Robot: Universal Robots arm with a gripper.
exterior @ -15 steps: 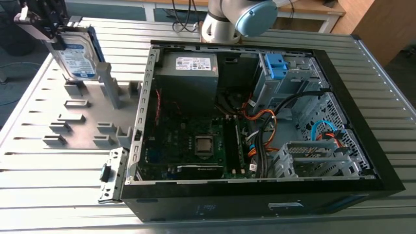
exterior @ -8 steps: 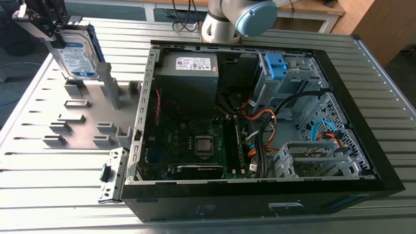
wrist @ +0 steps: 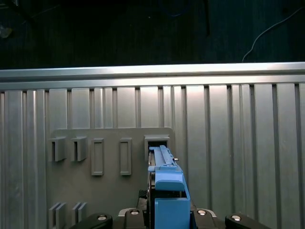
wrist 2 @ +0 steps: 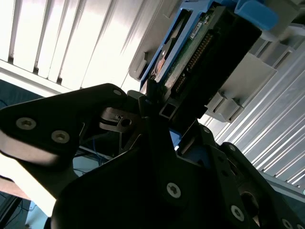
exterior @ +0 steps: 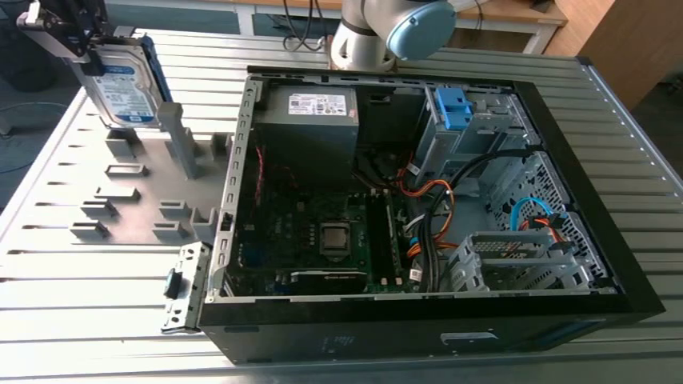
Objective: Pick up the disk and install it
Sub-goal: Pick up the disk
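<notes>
The pincer (exterior: 77, 38) holds the disk (exterior: 123, 84) upright by its upper end, the drive's white-and-blue label facing out and its blue frame running along the edge. In the second wrist view the pincer (wrist 2: 164, 109) is closed on the end of the disk (wrist 2: 200, 52), with a black finger (wrist 2: 155, 124) pressed against it beside the row of connector pins. Directly below the pincer lies a grey plate (exterior: 139, 192) of raised holders, and the disk hangs over it; whether its lower end touches a holder cannot be told. In the first wrist view the blue frame of the disk (wrist: 164, 186) points down at the plate (wrist: 109, 191), just short of a dark rectangular slot (wrist: 156, 141). Well apart from the pincer, towards the exterior view's right, an open computer case (exterior: 427, 200) lies on its side on the slatted metal table (exterior: 597, 104), showing a grey box (exterior: 309, 120), loose cables and a small blue clip (exterior: 453, 108) at the far end of the case.
</notes>
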